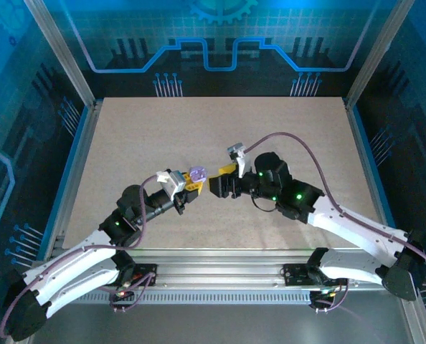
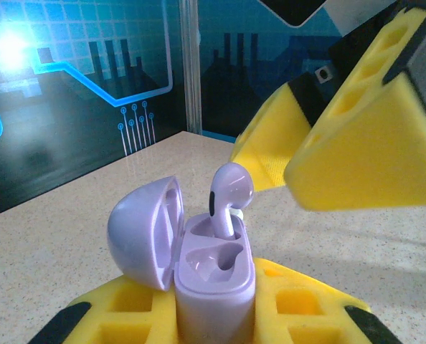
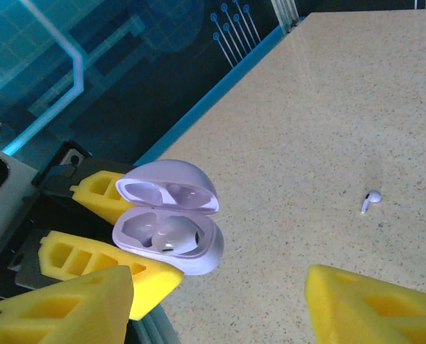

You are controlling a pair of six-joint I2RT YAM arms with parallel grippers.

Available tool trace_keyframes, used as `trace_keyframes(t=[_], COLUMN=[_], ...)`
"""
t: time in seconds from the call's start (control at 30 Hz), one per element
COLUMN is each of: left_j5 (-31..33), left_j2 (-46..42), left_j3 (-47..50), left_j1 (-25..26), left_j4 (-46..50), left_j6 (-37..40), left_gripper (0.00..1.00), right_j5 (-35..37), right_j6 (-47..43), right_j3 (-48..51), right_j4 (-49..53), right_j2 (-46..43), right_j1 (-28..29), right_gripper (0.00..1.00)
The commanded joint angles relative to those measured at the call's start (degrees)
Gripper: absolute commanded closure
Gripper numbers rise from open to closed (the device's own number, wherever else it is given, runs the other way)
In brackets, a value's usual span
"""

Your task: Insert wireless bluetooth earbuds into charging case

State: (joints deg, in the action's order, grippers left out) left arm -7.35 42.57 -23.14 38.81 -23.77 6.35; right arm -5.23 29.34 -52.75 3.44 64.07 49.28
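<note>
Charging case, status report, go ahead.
Left gripper shut on charging case, lid open. Right gripper open, empty, alongside. Lavender earbud upright in one slot, other slot empty; loose earbud out on table. Nothing in the way.

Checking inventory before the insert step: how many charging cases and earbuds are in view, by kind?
Charging case: 1 (lavender, lid open)
Earbuds: 2 (one standing in the case, one loose on the table)
Total: 3
</note>
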Motion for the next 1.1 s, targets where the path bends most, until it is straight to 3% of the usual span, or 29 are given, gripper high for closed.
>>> trace_keyframes(t=[0.0, 0.87, 1.07], left_j5=[-1.3, -1.5, -1.5], left_j2=[-1.3, -2.6, -3.2], left_j3=[-1.8, -2.1, -1.9], left_j1=[0.3, 0.3, 0.3], left_j4=[-1.2, -0.3, 0.4], left_j6=[0.0, 0.4, 0.8], left_gripper=[0.82, 0.82, 0.82], right_j5=[-1.8, -1.8, -1.1], right_j6=[-1.1, -0.2, -1.8], right_j3=[-2.5, -3.9, -1.6], right_j4=[-1.4, -0.9, -1.2], right_j2=[0.7, 3.6, -0.3], right_j1=[-0.6, -2.9, -3.6], right_gripper=[0.35, 0.38, 0.38])
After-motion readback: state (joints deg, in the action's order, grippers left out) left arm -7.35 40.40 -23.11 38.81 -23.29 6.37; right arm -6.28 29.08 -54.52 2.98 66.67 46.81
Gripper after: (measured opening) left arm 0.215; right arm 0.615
